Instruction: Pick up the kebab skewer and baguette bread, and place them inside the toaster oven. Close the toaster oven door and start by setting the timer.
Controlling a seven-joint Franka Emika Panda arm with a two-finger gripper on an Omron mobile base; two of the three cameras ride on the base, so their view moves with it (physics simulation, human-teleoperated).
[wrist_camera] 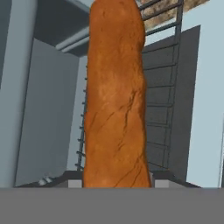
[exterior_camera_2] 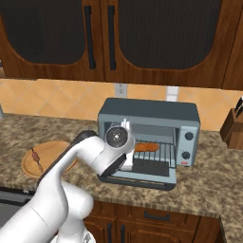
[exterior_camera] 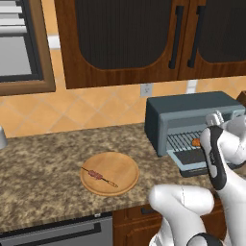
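Nearest, on the speckled brown stone worktop [exterior_camera: 43, 163], the thin dark kebab skewer [exterior_camera: 99, 176] with reddish meat chunks waits on a round wooden plate [exterior_camera: 109, 173]. Farther in, the hand pinches the orange-brown baguette bread [wrist_camera: 115, 96] over the wire rack inside the blue-grey toaster oven [exterior_camera_2: 149, 135], above its lowered glass door [exterior_camera_2: 142, 172]. Let go unevenly, the loaf might roll toward the door. The arm hides the fingertips.
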